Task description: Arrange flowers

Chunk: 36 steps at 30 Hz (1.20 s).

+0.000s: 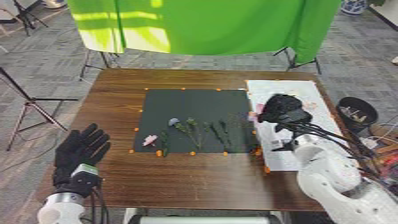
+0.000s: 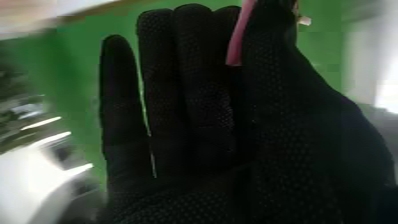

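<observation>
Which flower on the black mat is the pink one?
The pink flower near the near left corner of the black mat. The pale-headed flower lies farther up and to the right.

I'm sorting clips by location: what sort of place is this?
Probably a lab or studio: a green backdrop on stands, floor cables, and a robot's gloved left hand beside dark matting.
</observation>
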{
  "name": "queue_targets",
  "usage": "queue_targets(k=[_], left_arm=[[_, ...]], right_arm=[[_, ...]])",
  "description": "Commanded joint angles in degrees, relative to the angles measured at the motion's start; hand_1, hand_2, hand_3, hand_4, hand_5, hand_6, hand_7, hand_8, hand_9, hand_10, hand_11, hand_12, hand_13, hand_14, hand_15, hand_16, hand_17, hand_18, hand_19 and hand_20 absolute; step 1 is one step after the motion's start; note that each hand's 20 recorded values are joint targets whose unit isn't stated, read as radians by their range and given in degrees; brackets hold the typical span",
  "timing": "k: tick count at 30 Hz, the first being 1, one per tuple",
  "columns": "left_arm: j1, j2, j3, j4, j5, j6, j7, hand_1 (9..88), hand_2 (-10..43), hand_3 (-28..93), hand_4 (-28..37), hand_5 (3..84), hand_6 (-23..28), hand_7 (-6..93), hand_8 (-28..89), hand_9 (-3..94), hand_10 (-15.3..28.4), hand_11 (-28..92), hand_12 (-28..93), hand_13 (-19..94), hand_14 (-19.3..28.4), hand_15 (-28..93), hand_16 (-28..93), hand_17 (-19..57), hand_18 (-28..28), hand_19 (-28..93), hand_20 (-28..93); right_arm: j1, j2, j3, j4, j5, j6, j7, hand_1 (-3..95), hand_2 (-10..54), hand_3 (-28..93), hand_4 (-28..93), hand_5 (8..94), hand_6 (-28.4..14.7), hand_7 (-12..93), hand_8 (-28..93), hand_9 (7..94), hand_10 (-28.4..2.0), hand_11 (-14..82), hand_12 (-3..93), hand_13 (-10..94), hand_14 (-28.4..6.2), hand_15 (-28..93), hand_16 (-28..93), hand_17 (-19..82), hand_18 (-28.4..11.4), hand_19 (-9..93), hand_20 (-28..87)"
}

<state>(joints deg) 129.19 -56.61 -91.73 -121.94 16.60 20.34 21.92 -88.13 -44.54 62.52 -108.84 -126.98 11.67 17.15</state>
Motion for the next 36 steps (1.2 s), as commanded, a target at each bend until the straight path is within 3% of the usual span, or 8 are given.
queue_targets(k=[1,6,11,14,23,36], left_arm=[[-0.7,0.24,0.66,-0.02,0.52,0.17,-1.43,30.7,17.3,71,-28.3,46.3,11.2,20.3,-10,41.5,17.3,35,12,30,18.6,53,-11,-6.2,16.9,44,10],[-2.3,0.15,1.84,0.40,0.77,0.58,-1.61,30.7,17.3,71,-28.3,46.3,11.2,20.4,-10,41.5,17.3,35,12,30,18.7,53,-11,-6.2,16.9,44,10],[-4.9,0.24,3.48,1.22,3.03,-0.44,-2.71,30.6,17.1,71,-28.3,46.3,11.2,20.3,-10,41.4,17.3,35,12,30,18.6,53,-11,-6.2,16.9,44,10],[-5.7,0.26,4.08,1.44,2.57,-0.81,-2.97,30.7,17.1,71,-28.3,46.2,11.1,20.3,-10,41.3,17.2,35,12,30,18.6,52,-11,-6.2,16.9,44,10],[-4.7,0.42,3.10,1.12,2.06,0.02,-2.30,30.7,17.0,71,-28.3,46.2,11.3,20.0,-10,41.3,17.2,35,12,29,18.7,52,-11,-6.2,16.9,44,10],[-4.2,0.34,2.64,1.19,2.00,0.19,-3.27,30.7,17.0,71,-28.3,46.3,11.2,20.1,-10,41.5,17.4,35,12,30,18.9,53,-10,-6.2,16.9,44,10]], right_arm=[[22.5,-12.8,-17.6,4.5,-6.8,-3.4,-5.2,56.3,-9.5,72,-28,80.6,3.1,19,2,87.7,-8.2,5.0,28.0,69,-5.7,17,32,28,-15.0,43,27],[25.8,-16.0,-23.7,9.5,-9.9,-5.2,-8.2,56.4,-9.5,72,-28,80.3,3.0,19,1,87.1,-8.1,4.9,27.7,69,-5.8,17,32,28,-15.0,44,28],[28.5,-18.0,-26.9,15.3,-10.9,-5.0,-8.7,56.4,-9.3,71,-28,79.9,3.3,19,1,86.6,-7.7,4.7,27.5,68,-5.4,17,32,29,-14.6,45,28],[30.0,-18.3,-28.0,17.3,-11.3,-3.9,-6.3,56.4,-9.2,71,-28,79.8,3.5,19,1,86.5,-7.7,4.6,27.2,68,-5.3,17,32,29,-14.4,45,28],[32.1,-15.6,-30.4,19.6,-16.5,0.0,-4.7,55.2,-8.7,72,-28,79.2,3.5,19,0,85.2,-8.0,4.6,25.7,68,-6.1,17,32,29,-14.7,46,28],[30.2,-13.6,-32.6,16.7,-21.0,-4.5,-5.4,54.4,-8.6,72,-28,74.1,3.4,18,-1,77.5,-8.3,6.5,20.2,66,-6.8,18,29,26,-15.7,46,26]])
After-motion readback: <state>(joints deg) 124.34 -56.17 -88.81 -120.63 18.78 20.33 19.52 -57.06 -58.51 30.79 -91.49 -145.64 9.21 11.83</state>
